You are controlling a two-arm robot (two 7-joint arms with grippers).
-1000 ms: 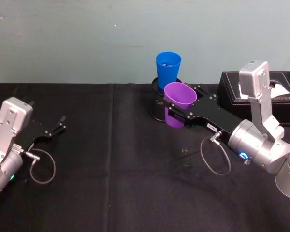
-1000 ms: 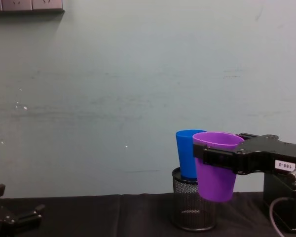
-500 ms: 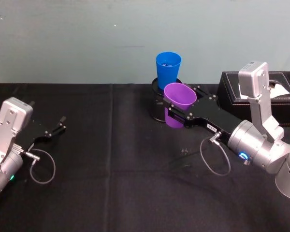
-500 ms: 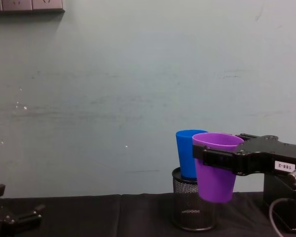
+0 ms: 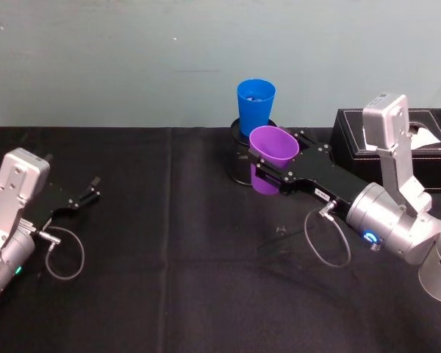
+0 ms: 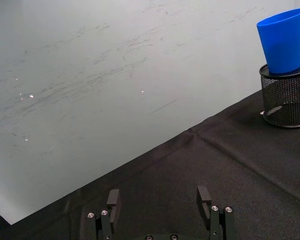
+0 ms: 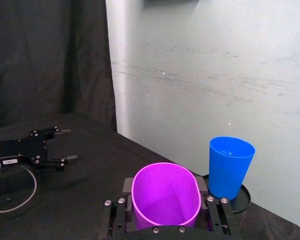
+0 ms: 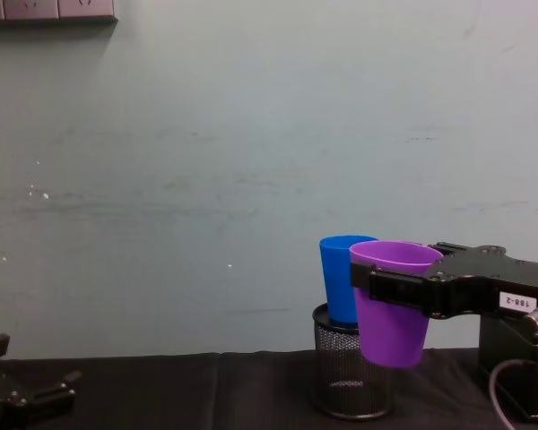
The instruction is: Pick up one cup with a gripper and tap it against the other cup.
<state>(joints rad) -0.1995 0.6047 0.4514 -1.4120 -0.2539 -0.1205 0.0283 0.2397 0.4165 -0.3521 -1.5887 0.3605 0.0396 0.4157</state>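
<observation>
Chest view sets the purple cup across the blue cup, so the two overlap and contact cannot be judged there. The right wrist view looks along the fingers and shows a narrow gap between the purple rim and the blue cup's side. The head view adds that the blue cup stands on top of a mesh pen holder, just beyond the fingertips of the right gripper.

The right gripper's fingers are closed on the purple cup, one on each side below the rim, and the mouth looks oval between them. The cup hangs about upright, clear of the surface.

The left gripper lies low, well apart from both cups. Its own wrist view shows its fingers spread wide with nothing between them, and the blue cup and holder far beyond their tips.

Beyond the right fingertips the room is tight: first the holder and blue cup, then the wall close behind. A black box sits near the outer side of the right gripper. On the inner side of its fingers, toward the left gripper, a broad stretch of bare black surface lies open
</observation>
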